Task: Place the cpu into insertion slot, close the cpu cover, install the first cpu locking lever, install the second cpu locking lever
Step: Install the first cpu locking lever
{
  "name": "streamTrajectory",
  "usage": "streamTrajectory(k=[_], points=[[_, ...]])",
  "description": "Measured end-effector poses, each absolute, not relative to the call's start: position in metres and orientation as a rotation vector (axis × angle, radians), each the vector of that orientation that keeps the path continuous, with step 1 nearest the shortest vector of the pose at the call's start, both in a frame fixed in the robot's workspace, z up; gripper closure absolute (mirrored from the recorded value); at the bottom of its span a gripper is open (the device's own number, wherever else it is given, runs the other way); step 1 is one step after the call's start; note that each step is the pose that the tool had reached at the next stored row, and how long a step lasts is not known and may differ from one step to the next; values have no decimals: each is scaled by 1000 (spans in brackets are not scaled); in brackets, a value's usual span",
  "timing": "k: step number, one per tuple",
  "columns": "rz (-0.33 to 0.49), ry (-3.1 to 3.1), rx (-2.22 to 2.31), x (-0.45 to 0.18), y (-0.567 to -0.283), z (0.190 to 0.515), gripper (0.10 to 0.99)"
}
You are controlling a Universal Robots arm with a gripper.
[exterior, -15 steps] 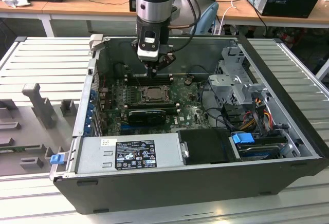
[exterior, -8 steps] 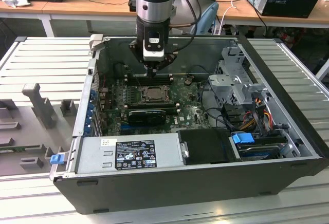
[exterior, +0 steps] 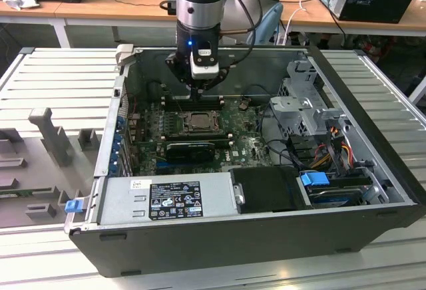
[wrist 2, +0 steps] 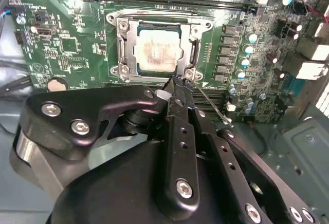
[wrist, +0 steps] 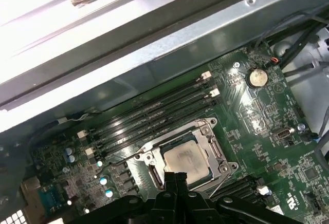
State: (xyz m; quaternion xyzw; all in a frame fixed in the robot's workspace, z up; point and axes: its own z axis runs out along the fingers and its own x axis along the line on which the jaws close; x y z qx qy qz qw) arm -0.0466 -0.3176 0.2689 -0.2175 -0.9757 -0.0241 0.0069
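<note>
The gripper [wrist 2: 177,84] is sitting low over the board, its two fingers pressed together with no gap showing between them. They are not carrying anything I can make out. The tips are hovering right at the edge of the slot [exterior: 178,122], beside a thin wire lever [wrist 2: 208,103] that is slanting away from the socket corner. Whether the tips are touching that lever or just next to it, I can't tell.

In the exterior view the slot is lying at six o'clock from the gripper, close beneath it. The cpu [wrist 2: 157,54] is lying flat in the slot, pale face up. The cover [wrist 2: 129,49] looks to be folded down around it, framing the chip on all sides. So the chip looks placed and the cover looks closed. Judging by the lever's free, raised angle, at least one lever is not latched.

Moving outward in the exterior view, the memory slots [exterior: 194,102] are running at twelve o'clock from the slot. The drive cage [exterior: 303,104] is standing at three o'clock, and the power supply [exterior: 166,200] is lying at six o'clock against the case [exterior: 219,243] wall.

Here is the risk as I read it. The lever is thin and springy, and the closed tips offer only a narrow contact. A slip could send the lever snapping back up. It could also send the fingers skidding into the capacitors [wrist 2: 245,54] beside the socket. If the cover isn't fully seated, pressing now could shift it and load the chip unevenly.
</note>
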Motion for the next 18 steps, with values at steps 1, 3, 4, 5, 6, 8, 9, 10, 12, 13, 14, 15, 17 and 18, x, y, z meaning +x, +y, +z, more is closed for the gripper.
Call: streamTrajectory(k=[1, 3, 4, 5, 6, 8, 9, 10, 12, 13, 14, 15, 17, 18], points=[[-75, -3056, -663, -47, -318, 269, 980], [-75, -3063, -627, -47, -318, 269, 980], [-75, -3066, -611, -47, -318, 269, 980], [-75, -3069, -593, -47, -318, 269, 980], [-75, -3076, -554, -47, -318, 269, 980], [-74, -3082, -516, -47, -318, 269, 980], [-74, -3084, -502, -47, -318, 269, 980], [-74, -3087, -482, -47, -318, 269, 980], [-74, -3091, -446, -47, -318, 269, 980], [-73, -3094, -425, -47, -318, 269, 980], [-73, -3097, -400, -47, -318, 269, 980], [-73, -3099, -384, -47, -318, 269, 980], [-73, -3105, -323, -47, -318, 269, 980], [-72, -3106, -305, -47, -318, 269, 980]])
